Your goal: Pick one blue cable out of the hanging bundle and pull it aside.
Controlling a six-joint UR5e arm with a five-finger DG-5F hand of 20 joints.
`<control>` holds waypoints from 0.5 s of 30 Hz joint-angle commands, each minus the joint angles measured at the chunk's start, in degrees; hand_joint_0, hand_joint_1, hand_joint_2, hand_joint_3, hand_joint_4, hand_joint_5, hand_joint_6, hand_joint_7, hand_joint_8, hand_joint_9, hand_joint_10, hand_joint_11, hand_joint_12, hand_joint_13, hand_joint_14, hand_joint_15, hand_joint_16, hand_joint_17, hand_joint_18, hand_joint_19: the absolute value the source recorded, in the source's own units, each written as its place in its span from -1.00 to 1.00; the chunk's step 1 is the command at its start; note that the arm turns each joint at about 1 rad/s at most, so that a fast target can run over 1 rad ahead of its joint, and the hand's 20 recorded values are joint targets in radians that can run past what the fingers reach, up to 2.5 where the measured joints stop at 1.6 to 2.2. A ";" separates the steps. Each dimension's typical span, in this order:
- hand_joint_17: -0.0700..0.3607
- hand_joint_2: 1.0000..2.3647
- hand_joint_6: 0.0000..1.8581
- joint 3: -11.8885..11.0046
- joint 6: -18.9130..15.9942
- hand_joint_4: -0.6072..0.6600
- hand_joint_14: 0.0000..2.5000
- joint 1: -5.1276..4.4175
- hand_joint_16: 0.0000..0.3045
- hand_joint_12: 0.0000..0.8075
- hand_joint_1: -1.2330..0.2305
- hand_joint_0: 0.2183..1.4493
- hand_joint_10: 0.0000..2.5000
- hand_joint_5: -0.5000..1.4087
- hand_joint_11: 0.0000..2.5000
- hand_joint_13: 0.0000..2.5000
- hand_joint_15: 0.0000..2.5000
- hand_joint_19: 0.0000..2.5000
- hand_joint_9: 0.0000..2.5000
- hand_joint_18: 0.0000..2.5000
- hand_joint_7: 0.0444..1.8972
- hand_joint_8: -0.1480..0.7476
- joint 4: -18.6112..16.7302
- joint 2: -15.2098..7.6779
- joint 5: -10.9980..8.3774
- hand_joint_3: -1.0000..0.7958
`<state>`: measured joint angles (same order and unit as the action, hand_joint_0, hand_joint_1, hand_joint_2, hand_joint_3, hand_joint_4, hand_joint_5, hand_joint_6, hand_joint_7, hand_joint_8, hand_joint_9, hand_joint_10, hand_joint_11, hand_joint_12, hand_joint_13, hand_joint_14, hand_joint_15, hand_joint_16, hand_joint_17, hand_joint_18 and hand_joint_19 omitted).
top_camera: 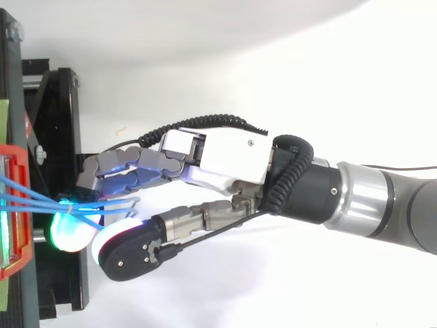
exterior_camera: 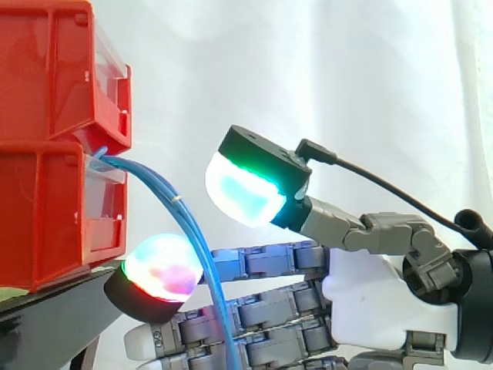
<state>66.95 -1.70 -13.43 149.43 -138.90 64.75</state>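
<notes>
The hand has a white shell over its palm, with a small dark screw on the back plate. Its fingers are chains of grey, blocky links. The fingertips are thick rounded pads set in black caps: this one glows white and cyan with a green rim, while another pad mixes green, red and magenta. The wrist is a black cylinder. Behind it the arm is brushed silver and grey, split by what may be a joint ring.

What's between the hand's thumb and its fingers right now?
The blue cables from the red bin run down through that gap in the side view; the hand is open.
</notes>
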 commanded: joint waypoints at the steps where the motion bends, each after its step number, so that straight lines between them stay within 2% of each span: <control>1: -0.28 -0.99 -0.46 0.03 -0.06 0.42 -0.99 0.07 -0.75 -0.26 -0.12 -0.39 -1.00 -0.56 -0.87 -0.57 -0.81 -0.81 -0.46 -0.67 0.14 -0.08 0.07 0.03 0.02 -0.39; 9: -0.28 -1.00 -0.46 -0.06 -1.82 0.41 -0.99 0.51 -0.75 -0.26 -0.12 -0.40 -1.00 -0.56 -0.87 -0.57 -0.81 -0.80 -0.45 -0.67 0.16 -0.07 1.04 0.03 0.73 -0.40; 15: -0.29 -1.00 -0.46 -0.76 -3.22 0.39 -0.99 1.39 -0.75 -0.26 -0.12 -0.40 -1.00 -0.56 -0.87 -0.56 -0.81 -0.81 -0.45 -0.67 0.20 -0.07 2.80 0.12 2.13 -0.40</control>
<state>66.65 -4.45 -12.37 151.26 -138.80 66.16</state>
